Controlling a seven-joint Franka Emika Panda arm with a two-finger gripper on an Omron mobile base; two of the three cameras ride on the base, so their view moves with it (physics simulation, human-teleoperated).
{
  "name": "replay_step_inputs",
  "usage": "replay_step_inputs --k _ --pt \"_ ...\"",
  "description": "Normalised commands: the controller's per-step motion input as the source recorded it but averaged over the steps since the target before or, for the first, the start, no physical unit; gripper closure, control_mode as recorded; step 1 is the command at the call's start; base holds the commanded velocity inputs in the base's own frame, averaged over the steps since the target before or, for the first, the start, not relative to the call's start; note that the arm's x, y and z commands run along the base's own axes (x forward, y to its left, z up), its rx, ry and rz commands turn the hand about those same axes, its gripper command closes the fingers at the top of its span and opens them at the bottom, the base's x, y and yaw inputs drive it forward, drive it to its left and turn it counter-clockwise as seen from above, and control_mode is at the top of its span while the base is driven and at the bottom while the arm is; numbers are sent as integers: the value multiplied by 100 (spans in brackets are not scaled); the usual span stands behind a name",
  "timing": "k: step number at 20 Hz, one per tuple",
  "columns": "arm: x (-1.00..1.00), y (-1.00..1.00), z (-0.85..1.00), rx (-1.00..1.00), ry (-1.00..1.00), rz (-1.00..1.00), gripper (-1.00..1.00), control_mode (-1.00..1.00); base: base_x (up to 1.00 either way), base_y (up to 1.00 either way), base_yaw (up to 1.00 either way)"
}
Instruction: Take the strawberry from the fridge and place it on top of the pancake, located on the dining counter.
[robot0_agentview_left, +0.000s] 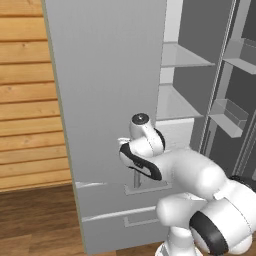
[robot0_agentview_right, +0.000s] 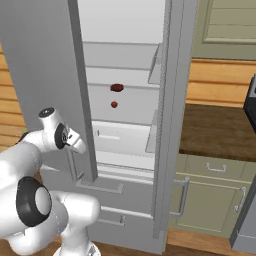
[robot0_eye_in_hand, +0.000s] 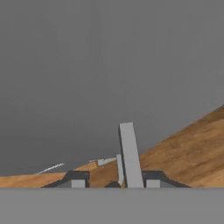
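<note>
The tall pale grey fridge (robot0_agentview_right: 45, 60) stands with its left door swung partly outward, so that the grey-white shelved interior shows between the two doors in the right base view. On a middle shelf (robot0_agentview_right: 125, 92) inside lie two small dark red items: a larger, flattish one (robot0_agentview_right: 117, 88) and, below and just left of it, a smaller round one (robot0_agentview_right: 114, 104), which is probably the strawberry, though it is too small to identify with confidence. Beneath them sits a pale interior drawer (robot0_agentview_right: 122, 137), and lower still are the outer grey drawers with bar pulls (robot0_agentview_right: 107, 187).

The white arm reaches toward the lower inner edge of the open left door. In the hand view the claw (robot0_eye_in_hand: 114, 181) has its two dark fingertips (robot0_eye_in_hand: 76, 180) on either side of a slim grey vertical bar handle (robot0_eye_in_hand: 129, 153), open and not pinching it. Behind the bar is the flat grey door face, with brown wooden floor (robot0_eye_in_hand: 192, 144) to the lower right.

In the right base view, olive cabinets (robot0_agentview_right: 210, 195) carrying a dark-brown wooden surface (robot0_agentview_right: 220, 127) stand to the right of the fridge. The left base view shows a horizontal wood-plank wall (robot0_agentview_left: 25, 100) to the left of the fridge.
</note>
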Motion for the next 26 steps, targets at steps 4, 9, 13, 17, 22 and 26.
replay_step_inputs --k 4,9,13,17,22,26 --pt "-83 34 -20 -1 5 -8 100 -100 0 0 0" --pt "-85 46 -23 -2 5 -7 100 -100 0 0 0" --pt "-74 60 -14 0 0 -9 100 -100 0 0 0" --pt "-71 72 -6 0 -1 -12 100 -100 0 0 0" --pt "-47 74 1 -9 -1 -15 -100 -100 0 0 0" --pt "-23 27 13 -19 2 -25 -100 -100 0 0 0"
